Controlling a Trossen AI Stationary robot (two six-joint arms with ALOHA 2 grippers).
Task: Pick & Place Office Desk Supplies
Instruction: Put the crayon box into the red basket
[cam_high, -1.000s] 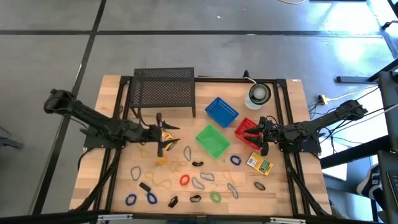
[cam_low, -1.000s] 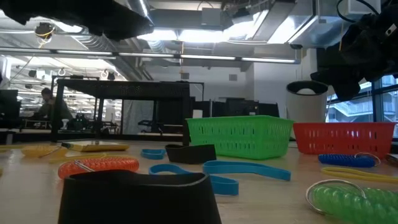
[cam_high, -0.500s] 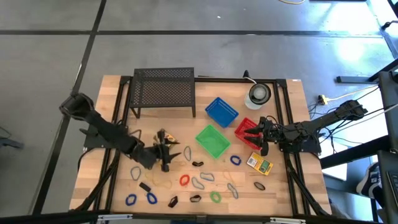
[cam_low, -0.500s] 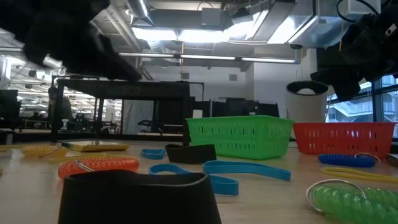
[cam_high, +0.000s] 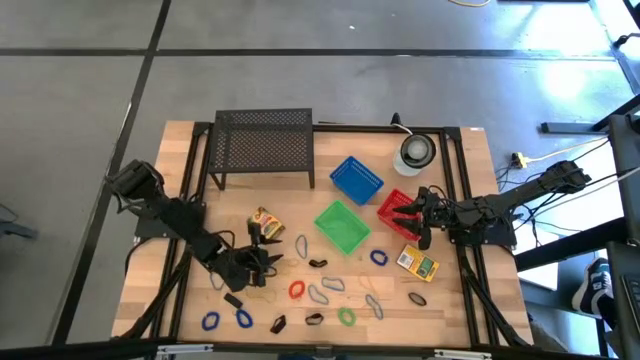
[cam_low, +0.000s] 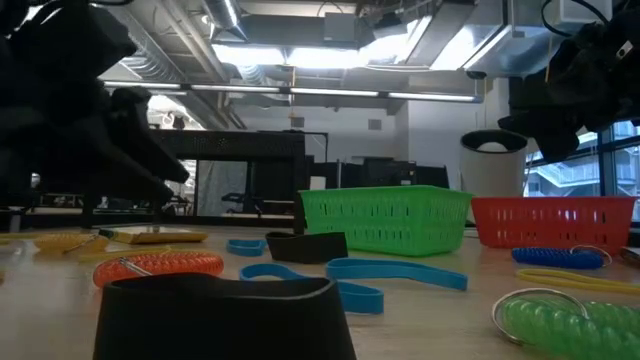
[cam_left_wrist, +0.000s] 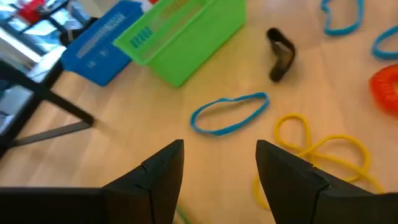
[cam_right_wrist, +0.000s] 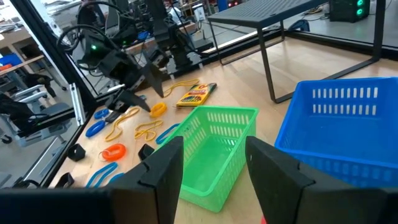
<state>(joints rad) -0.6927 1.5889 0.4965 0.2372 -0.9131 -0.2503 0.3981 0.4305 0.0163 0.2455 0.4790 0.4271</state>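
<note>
Reaching low over the scattered supplies, the left end effector (cam_high: 262, 264) hangs in the lower left of the high view with its fingers spread and nothing between them. Its wrist view shows bare tabletop (cam_left_wrist: 112, 143) in the gap, a blue loop (cam_left_wrist: 229, 114) just ahead and a tangle of yellow loops (cam_left_wrist: 317, 149) beside it, apart from both fingers. So the step in hand looks like an approach to a pick, not yet a grasp.

The supplies lie across the lower middle of the high view: a red coil (cam_high: 297, 290), blue loops (cam_high: 243, 317) near the bottom edge, a green coil (cam_high: 346, 317), small black clips (cam_high: 278, 323), one yellow-orange packet (cam_high: 263, 219) left of centre and another (cam_high: 417, 263) toward the right. Three bins stand in the centre: a green basket (cam_high: 341, 226), a blue basket (cam_high: 356, 177) and a red basket (cam_high: 396, 208).

The right end effector (cam_high: 421, 215) waits at the red basket on the right of the frame, fingers parted and empty, looking across the green and blue baskets.

The next move probably calls for settling the left fingers around one thin loop, flat on the wood, closing without dragging its neighbours, then carrying it to a basket. Which basket suits which item cannot be told from here.
</note>
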